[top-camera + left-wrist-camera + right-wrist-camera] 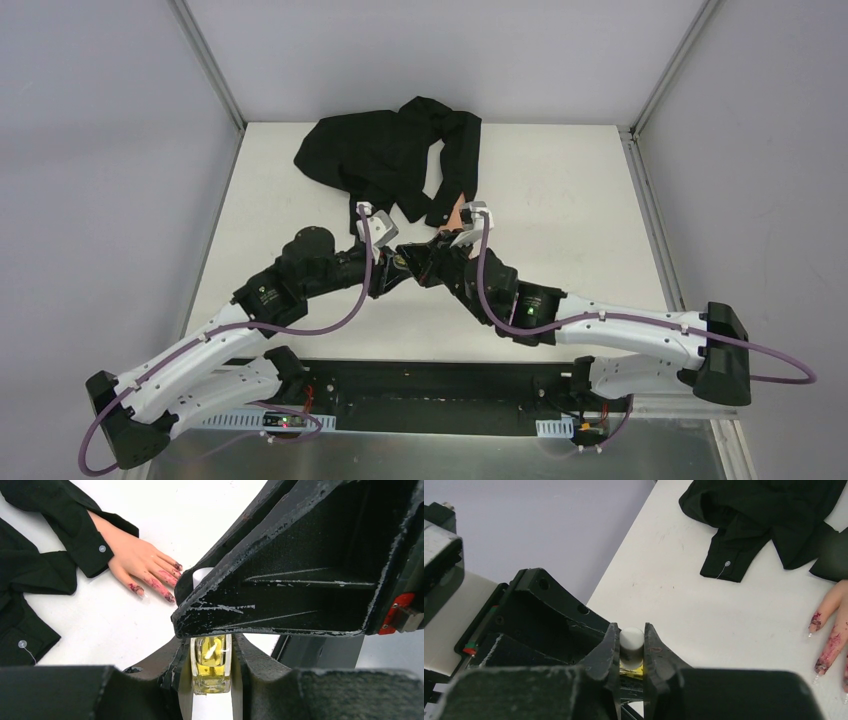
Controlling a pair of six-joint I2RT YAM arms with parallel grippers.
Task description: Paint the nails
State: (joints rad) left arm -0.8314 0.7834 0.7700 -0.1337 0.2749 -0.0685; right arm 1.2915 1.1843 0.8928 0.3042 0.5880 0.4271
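Yellowish polish bottle [210, 672]: we see its glass body pinched between the left fingers, with its capped end pointing toward the other arm. It tilts rather than stands upright.
Left gripper [210, 647]: clamped on the bottle's body. We read this as the anchoring grip, there to stop the bottle from turning.
Right gripper [631, 628]: closed together on the white cap [631, 642], meeting the left gripper nose to nose in the overhead view.
Why the cap: we judge that the brush hangs under it, so one arm must hold the glass while the other twists and lifts.
Nails [170, 598]: dark red-purple, at the fingertips of the mannequin hand [137, 560]. The hand lies flat on the table [560, 200], near the bottle but apart from it, with its fingers pointing toward the grippers.
Smears: polish also marks the skin along several fingers.
Black shirt [30, 570]: its cuff wraps the wrist, and the rest is heaped toward the far side.
Step in hand: opening the bottle, as we judge it, since no brush is in view.
Risk: a slack left grip would let the bottle spin with the cap.
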